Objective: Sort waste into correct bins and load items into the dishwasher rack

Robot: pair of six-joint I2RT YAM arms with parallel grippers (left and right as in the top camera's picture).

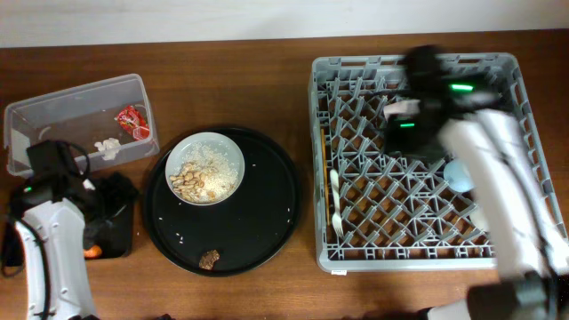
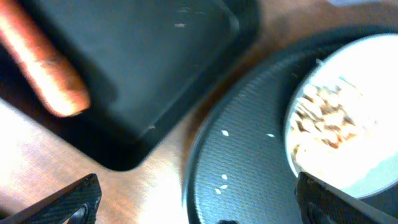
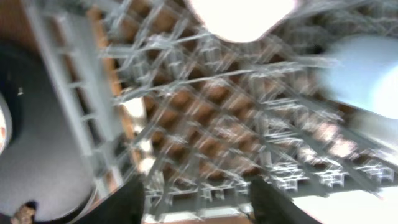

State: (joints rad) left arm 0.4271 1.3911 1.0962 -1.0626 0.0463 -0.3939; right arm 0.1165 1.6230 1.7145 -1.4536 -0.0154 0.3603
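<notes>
The brown wooden desk (image 1: 267, 53) meets a pale wall (image 1: 178, 18). Left end effector (image 2: 197, 186): jaws wide apart, empty; the carrot (image 2: 43, 68) lies in the black tray (image 2: 143, 56) below and to the left of it. Right end effector (image 3: 196, 190): jaws apart, empty, over the dishwasher rack (image 3: 205, 124); the light-blue cup (image 3: 367, 74) sits ahead-right of it.

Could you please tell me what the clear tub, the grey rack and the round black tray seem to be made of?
The tub looks like clear, slightly frosted plastic: you can see through its walls. The rack looks like matte grey moulded plastic, uniform in colour with upright pegs. The round tray is probably black plastic or rubber-coated; the left wrist view shows a fine grainy texture.
</notes>
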